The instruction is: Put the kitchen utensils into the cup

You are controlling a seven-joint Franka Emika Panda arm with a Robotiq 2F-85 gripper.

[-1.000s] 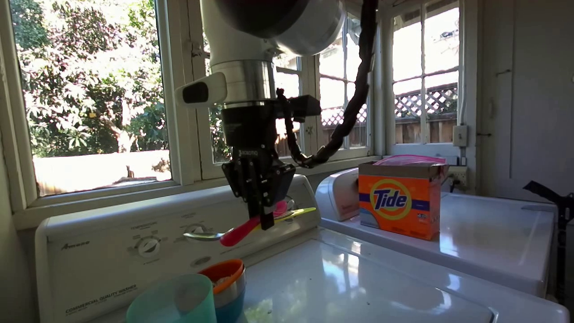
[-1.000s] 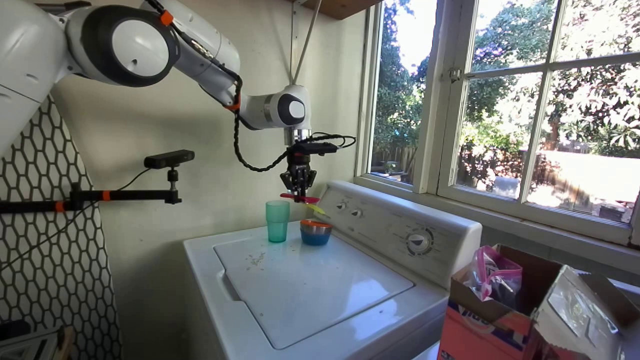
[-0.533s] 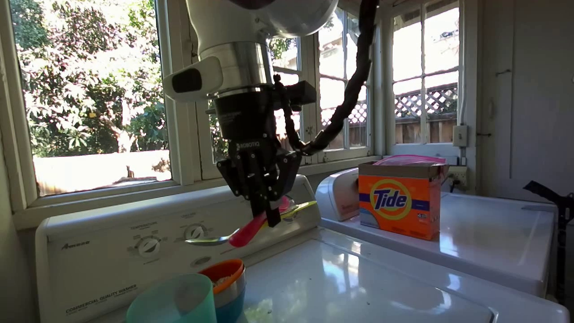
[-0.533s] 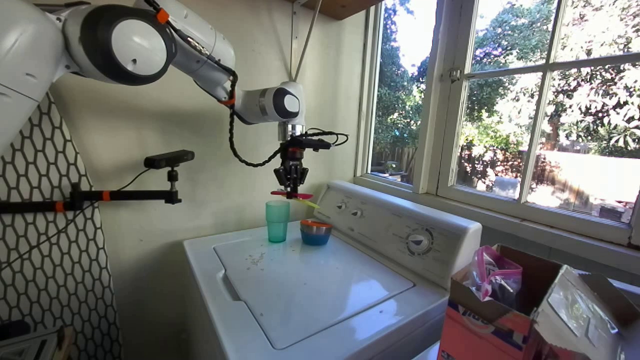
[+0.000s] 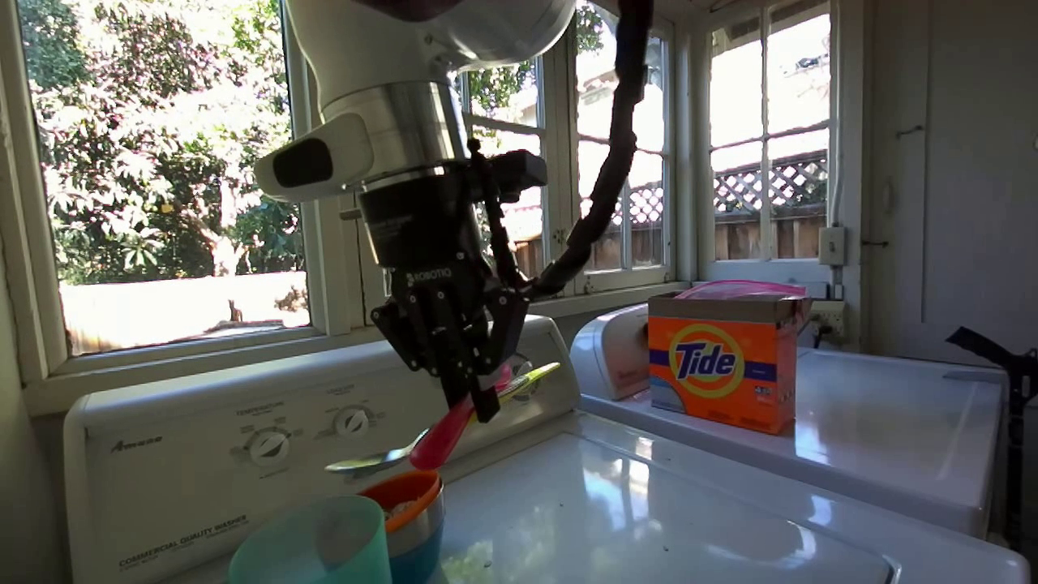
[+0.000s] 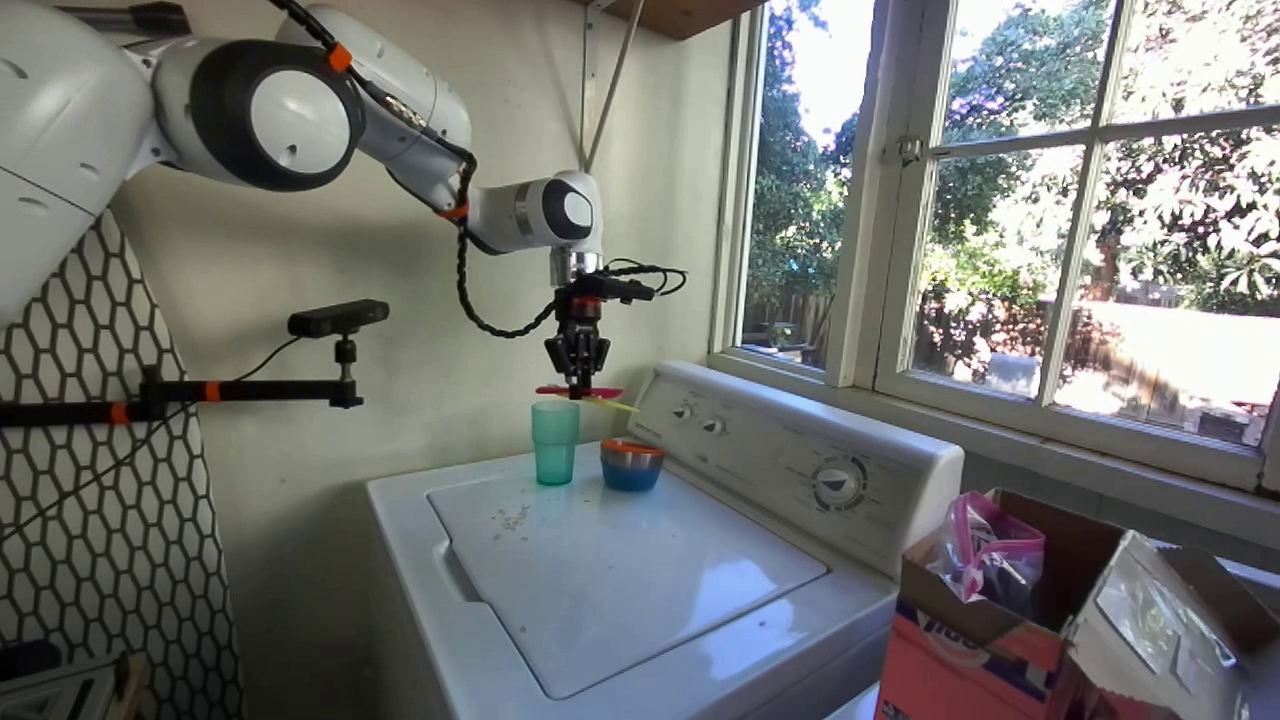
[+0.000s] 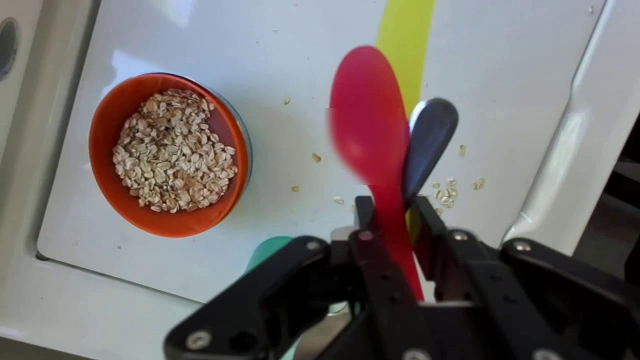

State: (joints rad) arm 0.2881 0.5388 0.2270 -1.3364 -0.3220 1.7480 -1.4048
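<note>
Kitchen utensils (image 7: 369, 107), 3, are clamped in the nearly closed gripper (image 7: 396, 209), which mostly hides the cup (image 7: 267, 248) in the wrist view.

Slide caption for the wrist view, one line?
Gripper clamping a red spoon, a yellow utensil and a silver spoon above a washer lid, near oats in an orange-rimmed bowl.

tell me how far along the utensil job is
Done: the red plastic spoon, yellow-green plastic utensil and silver metal spoon are off the white washer lid. In hand: the black tool clamps all three together. Left: lowering them into the translucent green plastic cup; all hang outside it.
</note>
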